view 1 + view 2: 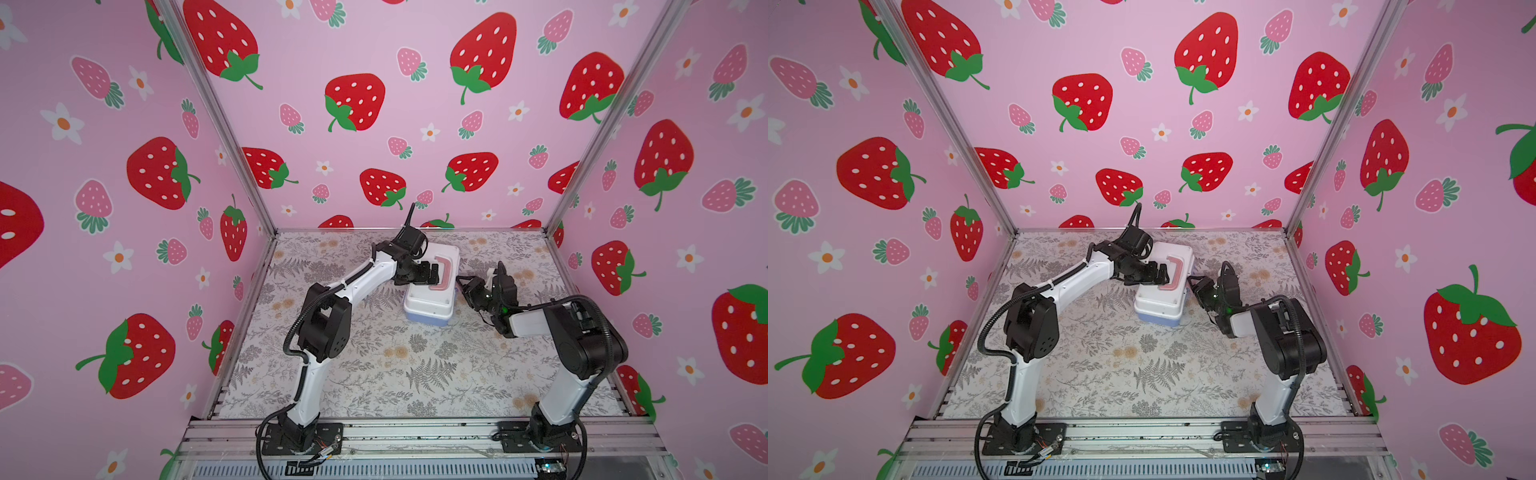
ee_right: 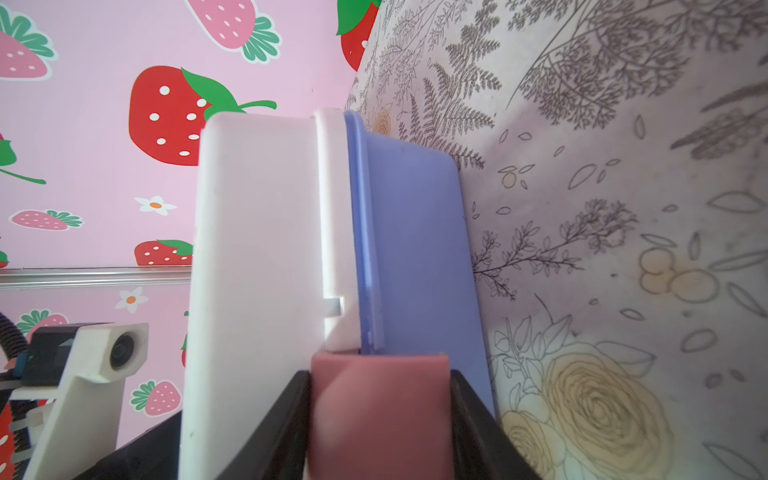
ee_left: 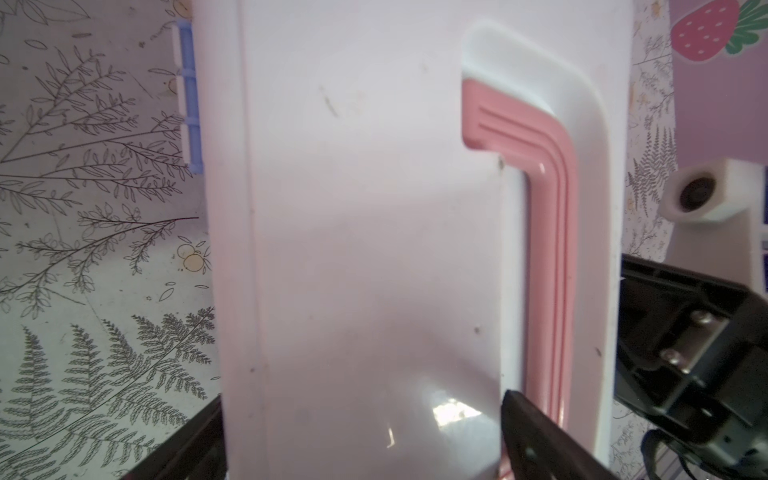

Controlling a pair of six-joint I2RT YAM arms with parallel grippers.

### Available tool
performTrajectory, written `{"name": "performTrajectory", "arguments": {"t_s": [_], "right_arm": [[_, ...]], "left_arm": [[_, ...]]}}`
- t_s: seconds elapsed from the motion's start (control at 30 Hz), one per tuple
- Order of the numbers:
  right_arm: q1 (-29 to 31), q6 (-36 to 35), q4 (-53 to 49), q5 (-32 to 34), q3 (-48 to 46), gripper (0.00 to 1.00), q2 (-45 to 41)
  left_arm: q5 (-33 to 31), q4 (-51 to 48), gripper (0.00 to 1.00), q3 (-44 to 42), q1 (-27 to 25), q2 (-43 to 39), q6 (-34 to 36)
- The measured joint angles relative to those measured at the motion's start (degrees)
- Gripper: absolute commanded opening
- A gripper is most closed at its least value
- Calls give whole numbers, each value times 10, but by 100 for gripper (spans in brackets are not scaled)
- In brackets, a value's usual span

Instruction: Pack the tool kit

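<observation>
The closed tool kit (image 1: pixel 430 291) stands on the counter (image 1: pixel 374 374), a little below the middle in both top views. The left tool (image 1: pixel 434 272) hangs over its white lid beside the pink handle (image 3: pixel 552 249), jaws wide apart. The right tool (image 1: pixel 461 284) is opening around the pink latch (image 2: pixel 380 395) at the kit's right side.

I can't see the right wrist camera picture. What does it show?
Black fingers of the right tool are on both sides of the pink latch on the tool kit, seen very close. The white lid sits shut on the blue base, between a strawberry wall and the flowery table.
</observation>
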Motion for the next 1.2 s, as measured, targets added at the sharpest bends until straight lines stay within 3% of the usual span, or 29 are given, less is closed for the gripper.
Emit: {"name": "performTrajectory", "arguments": {"t_s": [0.2,0.53,0.77,1.2], "right_arm": [[-2,44,70,10,-14,75,44],[1,111,176,9,-41,78,83],[2,148,227,3,-47,63,100],[4,235,321,1,-38,54,146]], "left_arm": [[1,0,100,1,0,1,0],[2,-7,100,12,1,8,-1],[2,-7,100,14,1,9,-1],[3,-6,100,14,1,9,-5]]}}
